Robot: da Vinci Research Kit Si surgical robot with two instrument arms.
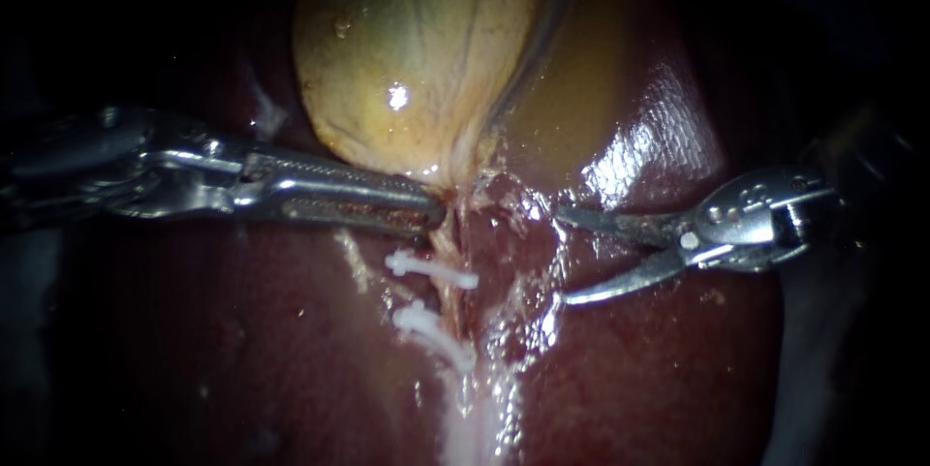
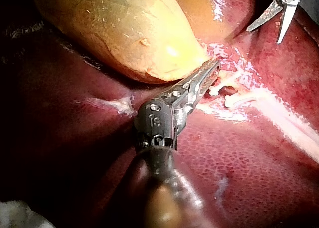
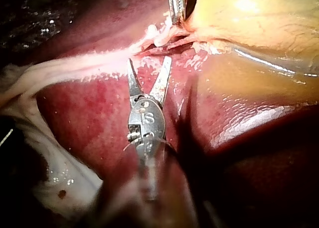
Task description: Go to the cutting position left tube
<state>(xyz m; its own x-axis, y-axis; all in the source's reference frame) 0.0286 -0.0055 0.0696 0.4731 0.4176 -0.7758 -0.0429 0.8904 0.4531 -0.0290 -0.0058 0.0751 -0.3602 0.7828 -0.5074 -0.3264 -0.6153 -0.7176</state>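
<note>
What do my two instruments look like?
Both are shiny silver metal on dark shafts. The left instrument has long, straight jaws with fine ridges. The right instrument has two slim, pointed blades on a rounded hinge block with small stamped marks.

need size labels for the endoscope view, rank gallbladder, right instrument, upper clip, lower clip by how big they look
1. gallbladder
2. right instrument
3. upper clip and lower clip, too alike to rank

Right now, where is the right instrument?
In the endoscope view the right instrument enters from the right, blades open over the liver, just right of the clipped tube, not touching it; the left instrument, gripping the gallbladder, faces it.
</note>
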